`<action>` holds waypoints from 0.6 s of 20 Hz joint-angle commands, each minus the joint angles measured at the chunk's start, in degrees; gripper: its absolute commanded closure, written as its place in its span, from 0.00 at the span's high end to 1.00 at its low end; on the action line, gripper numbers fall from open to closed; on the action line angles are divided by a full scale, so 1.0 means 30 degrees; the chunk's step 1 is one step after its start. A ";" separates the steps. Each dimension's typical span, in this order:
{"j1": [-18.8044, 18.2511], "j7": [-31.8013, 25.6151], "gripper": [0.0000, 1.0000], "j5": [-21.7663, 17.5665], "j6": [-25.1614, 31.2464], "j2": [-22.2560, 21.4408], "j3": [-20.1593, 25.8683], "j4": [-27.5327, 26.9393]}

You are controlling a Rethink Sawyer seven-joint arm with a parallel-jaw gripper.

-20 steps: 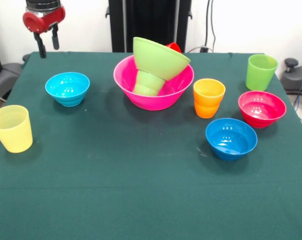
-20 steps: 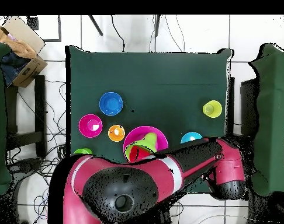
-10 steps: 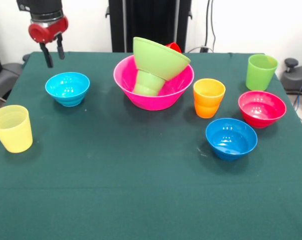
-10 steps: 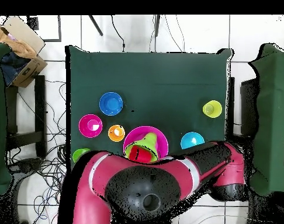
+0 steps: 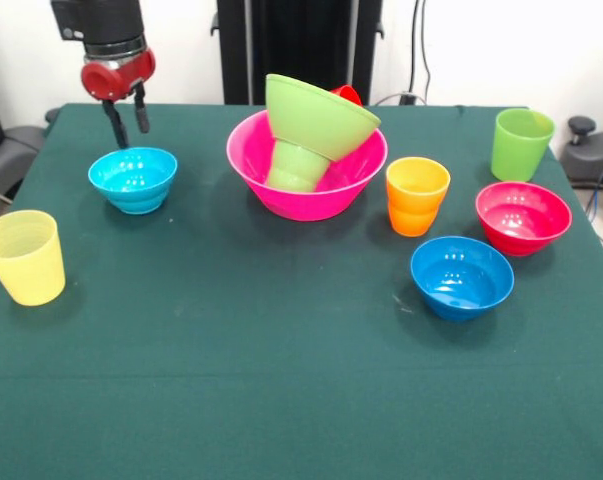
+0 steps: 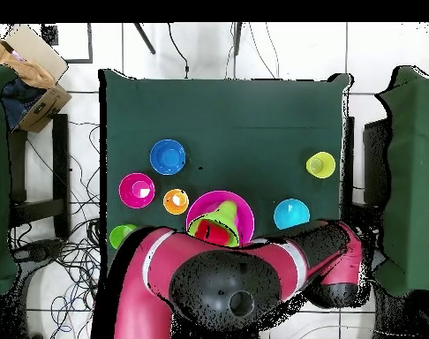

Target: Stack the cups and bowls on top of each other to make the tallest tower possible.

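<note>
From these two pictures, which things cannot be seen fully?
- Red cup: front view, mostly hidden behind the lime green bowl.
- Small green cup: front view, its top covered by that bowl.
- Taller lime green cup: overhead view, partly hidden under the arm.

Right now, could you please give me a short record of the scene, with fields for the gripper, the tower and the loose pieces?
gripper: gripper open, empty, above the far rim of the light blue bowl
tower: pink bowl holding an inverted green cup, tilted lime green bowl on it, red cup behind
loose cups: yellow cup, orange cup, tall lime cup
loose bowls: light blue bowl, dark blue bowl, magenta bowl
surface: green tablecloth
</note>
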 commanded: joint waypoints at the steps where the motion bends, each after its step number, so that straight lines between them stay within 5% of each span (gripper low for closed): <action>1: 0.0389 -0.5499 1.00 0.2039 0.2262 0.0470 0.3704 0.0309; 12: 0.0199 -0.5575 1.00 0.2556 0.1982 0.0533 0.3461 0.0126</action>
